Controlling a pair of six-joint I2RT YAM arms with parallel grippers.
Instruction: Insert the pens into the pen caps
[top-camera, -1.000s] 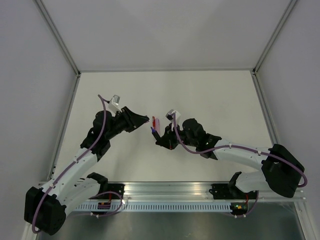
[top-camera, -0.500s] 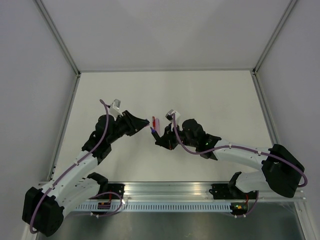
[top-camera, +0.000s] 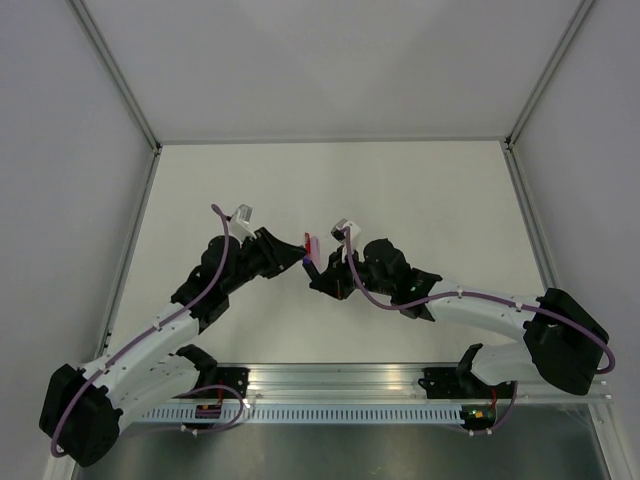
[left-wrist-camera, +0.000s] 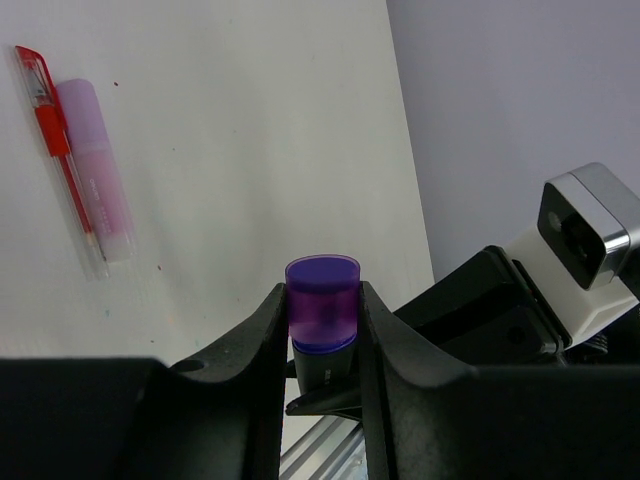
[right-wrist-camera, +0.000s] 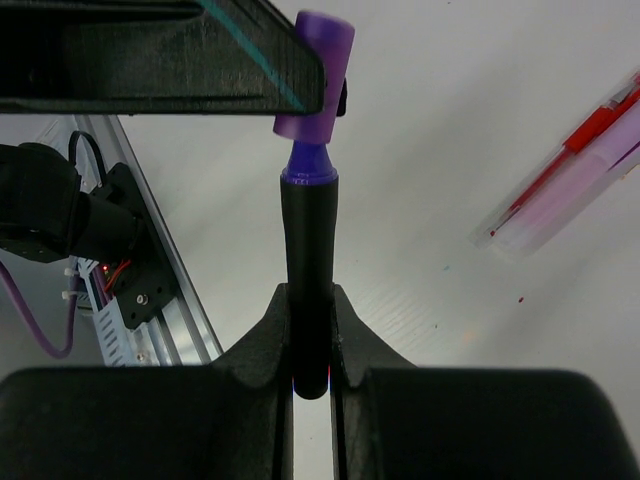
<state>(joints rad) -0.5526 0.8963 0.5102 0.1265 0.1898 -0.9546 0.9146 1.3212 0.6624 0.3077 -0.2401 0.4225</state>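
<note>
My left gripper (left-wrist-camera: 322, 300) is shut on the purple pen cap (left-wrist-camera: 322, 315), which stands between its fingers. My right gripper (right-wrist-camera: 310, 300) is shut on the dark purple-black pen (right-wrist-camera: 308, 250), held tip forward. The pen's tip sits in the mouth of the cap (right-wrist-camera: 315, 75), and the purple collar still shows below it. In the top view the two grippers meet at mid-table, left (top-camera: 297, 250) and right (top-camera: 317, 272). The red pen (left-wrist-camera: 60, 150) and the pale pink pen (left-wrist-camera: 95, 170) lie side by side on the table just behind them (top-camera: 310, 243).
The white table (top-camera: 400, 190) is walled at the left, back and right by grey panels. A slotted aluminium rail (top-camera: 340, 385) runs along the near edge by the arm bases. The right wrist camera block (left-wrist-camera: 590, 235) shows close in the left wrist view.
My left gripper has moved right with the cap, closing the gap to the right gripper, and the cap now meets the pen tip. The right arm has barely moved.
</note>
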